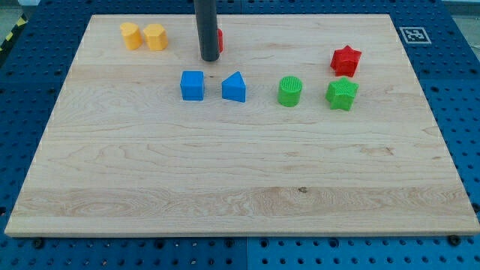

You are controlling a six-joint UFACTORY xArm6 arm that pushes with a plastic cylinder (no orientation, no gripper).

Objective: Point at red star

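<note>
The red star (346, 60) lies on the wooden board (240, 165) at the view's upper right, just above the green star (342, 94). My tip (209, 58) is at the view's top, left of centre, far to the left of the red star. It stands right in front of another red block (220, 39), which the rod mostly hides. The tip is just above the blue cube (192, 85) and the blue triangular block (234, 87).
A green cylinder (289, 91) sits left of the green star. Two yellow blocks (132, 35) (155, 37) sit side by side at the view's top left. A fiducial marker (413, 34) is on the blue table beyond the board's top right corner.
</note>
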